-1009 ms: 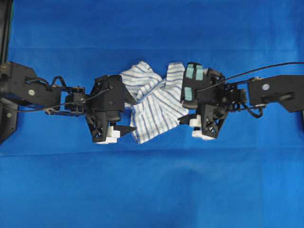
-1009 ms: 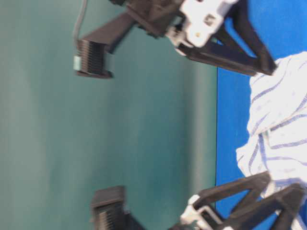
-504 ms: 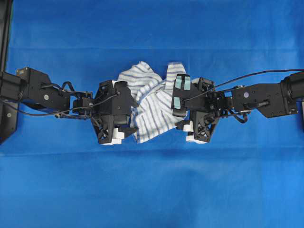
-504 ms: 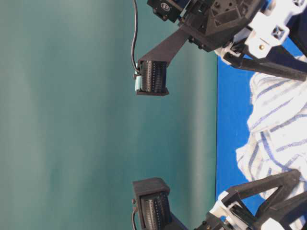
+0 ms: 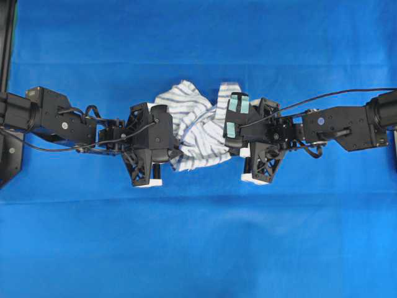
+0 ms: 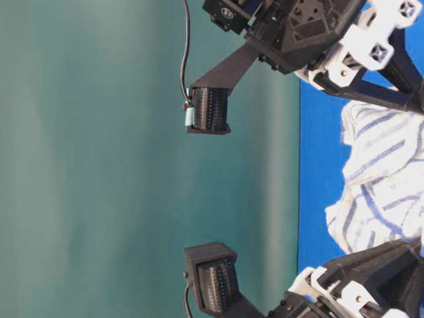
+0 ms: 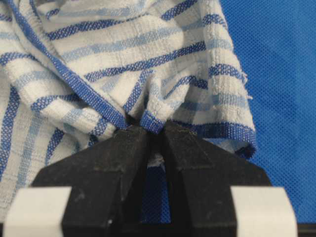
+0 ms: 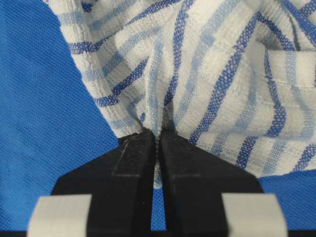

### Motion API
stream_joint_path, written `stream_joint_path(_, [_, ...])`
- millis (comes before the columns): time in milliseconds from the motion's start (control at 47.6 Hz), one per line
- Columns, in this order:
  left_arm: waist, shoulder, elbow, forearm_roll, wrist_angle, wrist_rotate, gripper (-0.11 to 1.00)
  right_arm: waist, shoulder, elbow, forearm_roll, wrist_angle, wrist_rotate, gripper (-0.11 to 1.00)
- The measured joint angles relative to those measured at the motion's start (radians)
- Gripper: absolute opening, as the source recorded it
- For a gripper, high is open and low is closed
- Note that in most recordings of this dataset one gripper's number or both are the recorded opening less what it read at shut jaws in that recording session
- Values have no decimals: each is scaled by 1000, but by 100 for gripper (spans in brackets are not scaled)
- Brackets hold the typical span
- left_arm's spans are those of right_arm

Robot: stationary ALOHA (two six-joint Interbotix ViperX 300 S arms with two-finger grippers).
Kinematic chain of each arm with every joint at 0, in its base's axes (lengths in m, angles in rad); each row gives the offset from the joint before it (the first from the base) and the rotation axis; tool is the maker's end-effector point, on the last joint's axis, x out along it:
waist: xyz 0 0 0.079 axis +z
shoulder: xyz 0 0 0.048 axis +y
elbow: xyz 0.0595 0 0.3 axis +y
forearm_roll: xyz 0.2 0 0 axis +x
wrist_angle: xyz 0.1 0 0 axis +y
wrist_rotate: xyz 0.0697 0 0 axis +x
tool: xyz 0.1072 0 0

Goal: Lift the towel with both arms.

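- Overhead: left gripper [image 5: 169,160] and right gripper [image 5: 239,149] sit at opposite sides of the towel [image 5: 197,131], each meeting the cloth edge; jaw gap hidden under the housings here. Towel bunched between them, near the middle of the blue tablecloth [image 5: 198,248]. Open cloth all round, widest toward the bottom of the view. Teal tape patches [image 5: 238,107] on the right arm.
- Table-level: view turned sideways; towel [image 6: 381,179] lies on the blue surface between two black gripper frames, one at the top edge, one at the bottom. Fingertips not visible. Plain green backdrop [image 6: 86,159] fills the left.
- Left wrist: left gripper [image 7: 154,132] pinched narrow on a fold of the towel [image 7: 123,59], a dark blue hem caught between the tips. Bare tablecloth to the right.
- Right wrist: right gripper [image 8: 157,136] drawn nearly together, clamping a gathered pleat of the towel [image 8: 212,74]. Fabric white, blue and pale stripes, coarse weave, creases fanning up from the pinch. Bare blue to the left.
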Motion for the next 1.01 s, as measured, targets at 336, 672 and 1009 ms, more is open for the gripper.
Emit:
stream_joint_path(336, [2, -175, 0, 0, 100, -29, 7, 0, -104, -40, 2, 54, 0, 3])
stream_joint_path(672, [3, -416, -35, 0, 172, -28, 7, 0, -304, -110, 0, 167, -2, 3])
stream_joint_path(1009, [3, -620, -198, 0, 410, -12, 7, 0, -456, -267, -38, 333, -23, 3])
